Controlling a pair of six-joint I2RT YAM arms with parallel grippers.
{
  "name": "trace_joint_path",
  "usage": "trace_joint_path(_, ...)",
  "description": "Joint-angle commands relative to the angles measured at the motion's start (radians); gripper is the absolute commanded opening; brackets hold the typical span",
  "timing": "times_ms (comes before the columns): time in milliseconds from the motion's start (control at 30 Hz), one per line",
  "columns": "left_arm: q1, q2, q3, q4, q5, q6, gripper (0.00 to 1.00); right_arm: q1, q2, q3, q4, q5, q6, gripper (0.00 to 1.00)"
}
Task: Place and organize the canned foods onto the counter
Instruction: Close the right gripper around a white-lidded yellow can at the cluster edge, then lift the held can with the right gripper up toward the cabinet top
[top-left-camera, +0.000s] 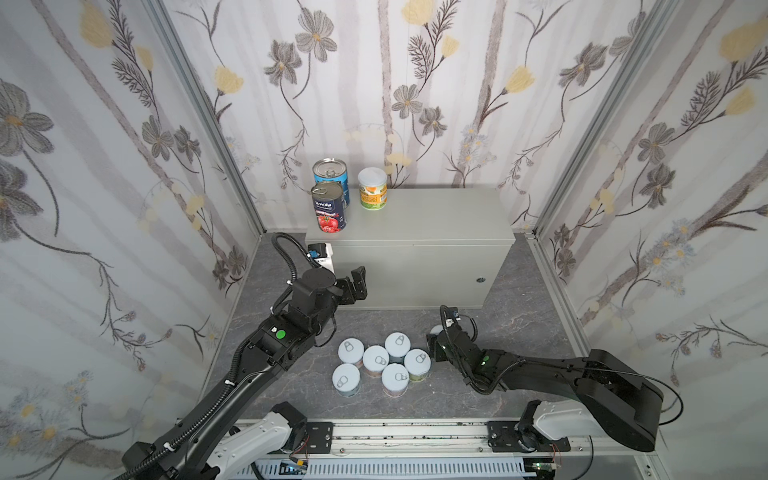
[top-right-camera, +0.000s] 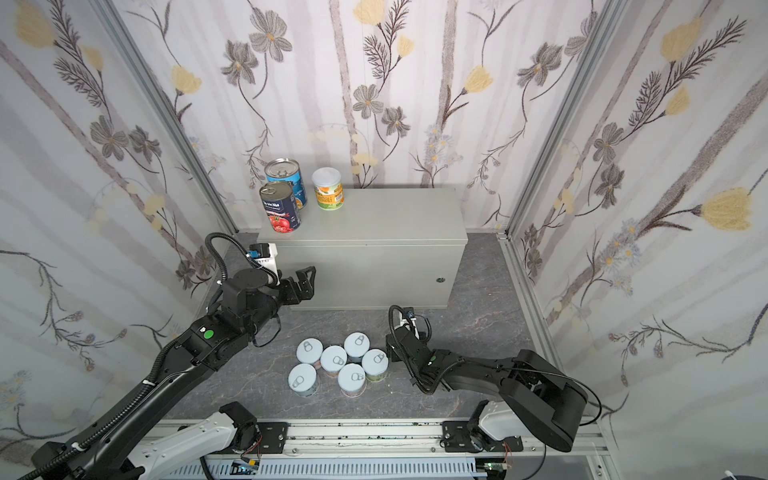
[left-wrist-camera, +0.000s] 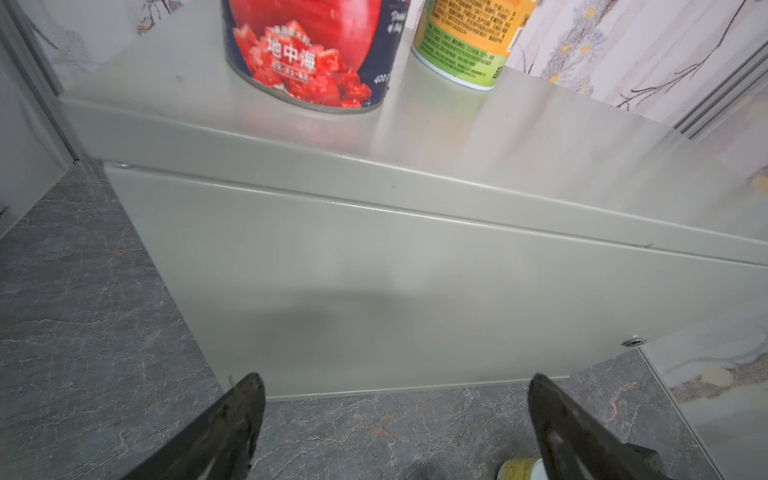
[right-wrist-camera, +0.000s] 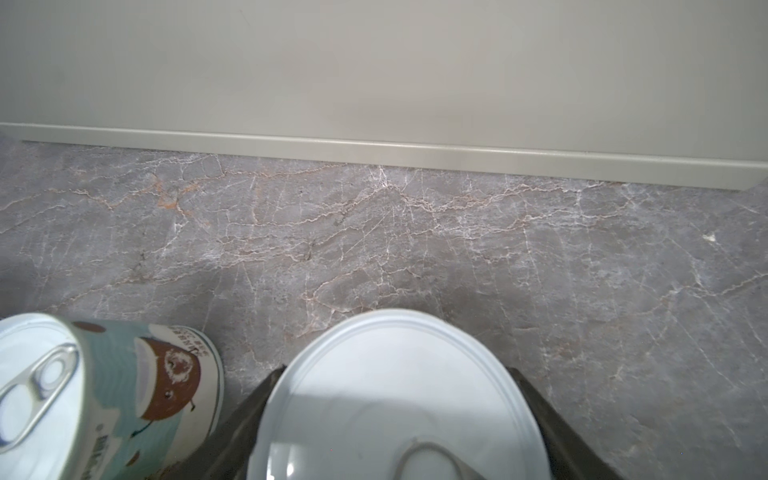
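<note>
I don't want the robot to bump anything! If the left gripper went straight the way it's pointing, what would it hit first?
Probably the grey front panel of the counter. The open left gripper points at it with nothing in between, though the depth is hard to judge.

— What colour's the counter?
— Plain pale grey. The floor is dark grey marble, veined white.
— And the cans?
— The tomato can is navy with red tomatoes. The short can is orange and green, the coconut can teal with a brown coconut. The plain can shows only a white lid.
— The wallpaper?
— Pale, with grey and yellow flowers.
</note>
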Motion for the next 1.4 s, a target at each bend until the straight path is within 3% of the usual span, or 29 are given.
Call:
trace_joint_path(0, 0.002, -0.001, -0.004, 0.005, 0.001, -0.003, 1.0, 0.001, -0.033, -0.004, 0.036, 0.027, -0.021, 0.68)
trace_joint_path(333, 0.003, 0.013, -0.011, 0.051, 0.144, 0.077, 1.0, 0.003, -0.218, -0.073, 0.047, 0.03, -0.105, 0.64)
trace_joint_path(600, 0.003, 0.036, -0.027, 0.124, 0.399, 0.142, 1.0, 0.005, -0.434, -0.128, 0.084, -0.03, -0.237, 0.63)
trace_joint_path(867, 0.003, 0.033, -0.055, 0.144, 0.278, 0.139, 1.0, 0.005, -0.6, -0.086, 0.072, -0.127, -0.396, 0.62)
trace_joint_path(1133, 0.003, -0.045, -0.108, 0.151, 0.086, 0.142, 1.0, 0.002, -0.634, 0.109, 0.009, -0.177, -0.501, 0.62)
trace_joint_path(1367, 0.003, -0.126, -0.16, 0.171, 0.286, 0.215, 1.0, -0.025, -0.553, 0.342, -0.05, -0.233, -0.566, 0.59)
